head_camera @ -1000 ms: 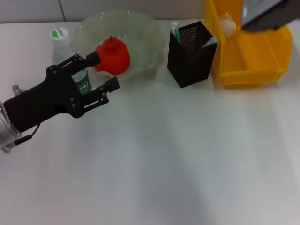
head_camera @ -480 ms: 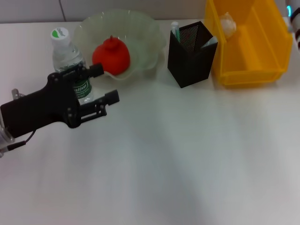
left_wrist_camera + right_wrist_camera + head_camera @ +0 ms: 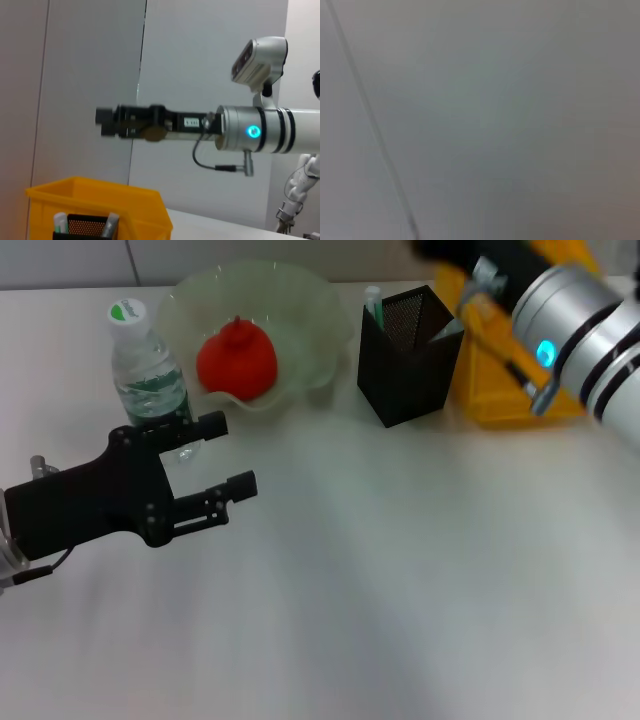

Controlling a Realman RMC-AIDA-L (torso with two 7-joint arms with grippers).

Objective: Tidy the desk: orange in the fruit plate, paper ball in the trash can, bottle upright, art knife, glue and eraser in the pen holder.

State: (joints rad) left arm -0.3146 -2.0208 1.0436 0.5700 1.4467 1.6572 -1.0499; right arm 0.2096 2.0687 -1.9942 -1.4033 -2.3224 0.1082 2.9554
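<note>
Red-orange, 1 orange (image 3: pixel 237 358) sits in 1 fruit plate (image 3: pixel 310 300).

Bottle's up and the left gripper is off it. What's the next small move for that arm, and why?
Probably draw the left gripper a little farther from the bottle toward the robot, jaws left open. The bottle stands upright beside the fruit plate, the orange lies in that plate, and the gripper holds nothing, so more clearance would avoid knocking the bottle. The right arm is over the trash can.

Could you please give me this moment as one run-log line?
left gripper: open, empty, beside upright bottle | right gripper: raised above trash can | orange: in fruit plate
</note>
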